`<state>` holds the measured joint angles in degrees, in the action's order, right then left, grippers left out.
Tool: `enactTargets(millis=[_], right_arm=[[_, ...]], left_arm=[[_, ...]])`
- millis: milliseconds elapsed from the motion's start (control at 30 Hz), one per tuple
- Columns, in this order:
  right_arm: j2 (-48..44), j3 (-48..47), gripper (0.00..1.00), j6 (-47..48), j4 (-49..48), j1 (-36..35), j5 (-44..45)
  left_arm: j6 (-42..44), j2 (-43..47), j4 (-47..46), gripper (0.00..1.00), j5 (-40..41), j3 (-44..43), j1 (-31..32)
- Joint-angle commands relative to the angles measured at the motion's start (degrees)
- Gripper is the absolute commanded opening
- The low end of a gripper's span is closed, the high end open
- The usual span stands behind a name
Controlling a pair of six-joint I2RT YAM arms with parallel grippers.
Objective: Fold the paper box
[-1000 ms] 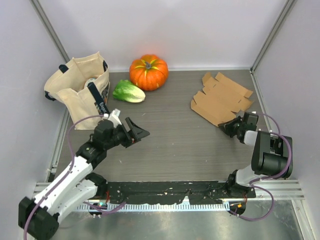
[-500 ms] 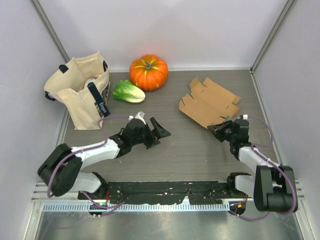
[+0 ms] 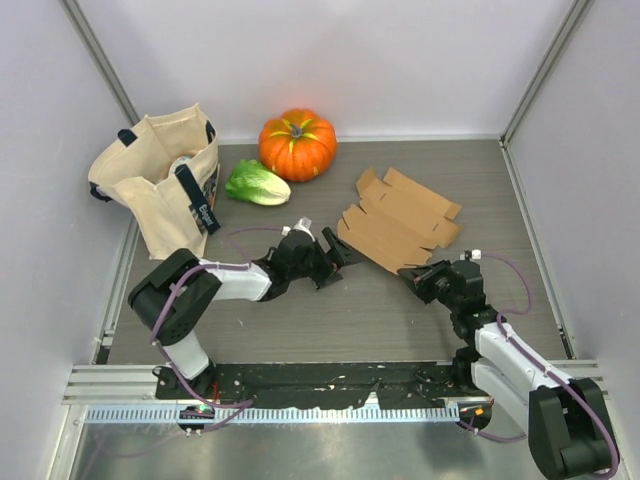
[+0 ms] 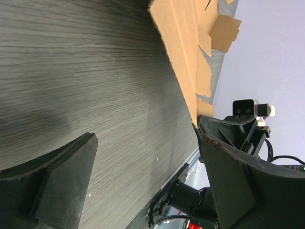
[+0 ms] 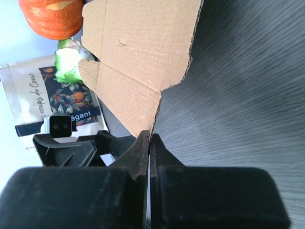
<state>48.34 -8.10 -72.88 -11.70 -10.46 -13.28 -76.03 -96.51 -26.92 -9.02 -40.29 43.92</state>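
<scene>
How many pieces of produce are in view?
2: the pumpkin at the back wall, and the lettuce just front-left of it, beside the bag. The bag may hide more.

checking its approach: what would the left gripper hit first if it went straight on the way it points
Probably the paper box, whose nearest edge lies just ahead of the open left gripper; exact depth is unclear.

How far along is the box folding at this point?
Barely begun. Done: the right gripper is shut on the near corner of the paper box. In hand: the open left gripper sits at the sheet's left edge, gripping nothing. Left: every fold; the die-cut is unfolded, its flaps and tabs spread out.
</scene>
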Motion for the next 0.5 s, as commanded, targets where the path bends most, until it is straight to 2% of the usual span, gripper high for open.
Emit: enactTargets(millis=[0, 367, 467], right_arm=[[-1.05, 0.98, 0.01, -3.84, -2.0, -2.98, 2.47], [-5.97, 2.91, 0.01, -6.66, 0.01, -11.95, 9.05], [-5.62, 2.56, 0.01, -6.75, 0.01, -14.58, 10.02]], left_arm=[[0.8, -2.71, -4.2, 0.94, 0.05, -3.74, 0.9], [2.73, -9.83, -2.79, 0.72, 0.58, -10.59, 0.99], [4.04, -10.28, -1.21, 0.6, 1.45, -11.82, 1.08]])
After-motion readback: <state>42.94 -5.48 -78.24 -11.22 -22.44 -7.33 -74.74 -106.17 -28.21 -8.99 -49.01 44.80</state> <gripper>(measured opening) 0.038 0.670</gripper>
